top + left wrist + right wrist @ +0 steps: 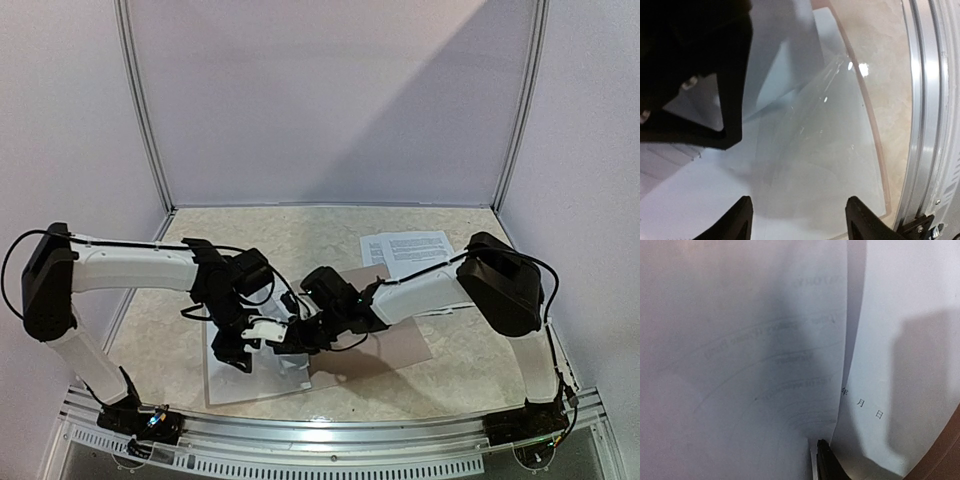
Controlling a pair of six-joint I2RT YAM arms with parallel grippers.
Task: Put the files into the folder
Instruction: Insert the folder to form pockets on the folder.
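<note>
The taupe folder lies open mid-table, and its brown rim shows in the left wrist view. White files in a glossy clear sleeve lie over its left part. My left gripper hangs open just above that sleeve, with nothing between its fingers. My right gripper meets it from the right. A lifted sheet curls up against one black finger and hides the other. A flat printed sheet lies under it. Another printed sheet rests at the back right.
An aluminium rail runs along the table's near edge, close to the sleeve's corner. Booth walls close the table at the back and on both sides. The two arms' wrists crowd together over the folder.
</note>
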